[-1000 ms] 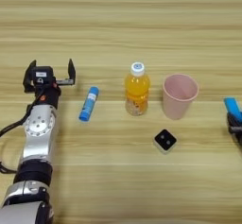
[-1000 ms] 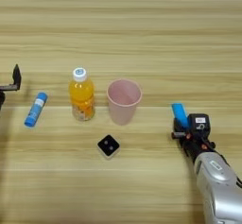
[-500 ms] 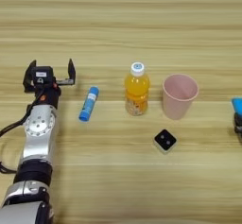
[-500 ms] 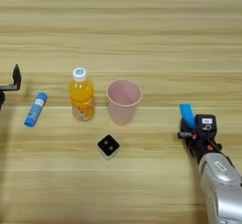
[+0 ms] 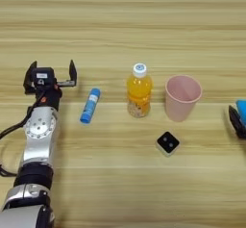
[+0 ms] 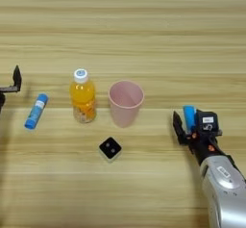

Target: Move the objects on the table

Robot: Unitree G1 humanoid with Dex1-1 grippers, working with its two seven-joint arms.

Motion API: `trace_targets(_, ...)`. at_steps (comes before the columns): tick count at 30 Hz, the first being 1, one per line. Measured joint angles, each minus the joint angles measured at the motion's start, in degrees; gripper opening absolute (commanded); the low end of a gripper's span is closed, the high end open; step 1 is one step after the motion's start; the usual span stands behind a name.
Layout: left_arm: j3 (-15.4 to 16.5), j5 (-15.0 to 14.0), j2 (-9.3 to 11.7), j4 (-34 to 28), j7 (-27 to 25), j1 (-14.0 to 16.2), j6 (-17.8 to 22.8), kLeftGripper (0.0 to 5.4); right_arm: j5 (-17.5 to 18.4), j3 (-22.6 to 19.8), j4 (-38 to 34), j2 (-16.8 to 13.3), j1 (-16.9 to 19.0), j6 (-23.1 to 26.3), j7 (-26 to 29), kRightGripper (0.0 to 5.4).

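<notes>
While the left gripper (image 5: 52, 73) waits with fingers spread and empty near the table (image 5: 123, 25) edge, a blue glue-stick tube (image 5: 90, 105), orange-drink bottle (image 5: 138, 90), pink cup (image 5: 182, 97) and black cube (image 5: 167, 143) sit apart in a loose row. At far right, the right gripper (image 6: 191, 122) has its fingers either side of the flat blue bar (image 6: 189, 117), opening to let go of it.
</notes>
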Motion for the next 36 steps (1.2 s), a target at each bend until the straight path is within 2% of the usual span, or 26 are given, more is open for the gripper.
trace_targets(7, 0.0, 0.0, 0.0, 0.0, 0.0, 0.0, 0.0, 5.4, 0.0, 2.0, -2.8, -0.1, 1.6, -0.8, 2.6, 4.58)
trace_targets(15, 0.0, 0.1, 0.0, 0.0, 0.0, 0.0, 0.0, 5.4, -0.3, 7.0, -5.2, -1.5, 4.1, -0.6, 7.8, 5.37)
trace_targets(22, 0.0, 0.1, 0.0, 0.0, 0.0, 0.0, 0.0, 5.4, -0.4, 11.3, -8.4, -3.0, 5.1, 0.1, 11.0, 5.37)
trace_targets(29, 0.0, 0.1, 0.0, 0.0, 0.0, 0.0, 0.0, 5.4, -0.4, 13.0, -9.2, -3.1, 5.2, 0.3, 12.0, 5.37)
trace_targets(36, 0.0, 0.1, 0.0, 0.1, 0.0, 0.0, 0.0, 5.4, -1.1, 15.2, -7.0, -2.8, 1.9, 0.3, 11.9, 5.37)
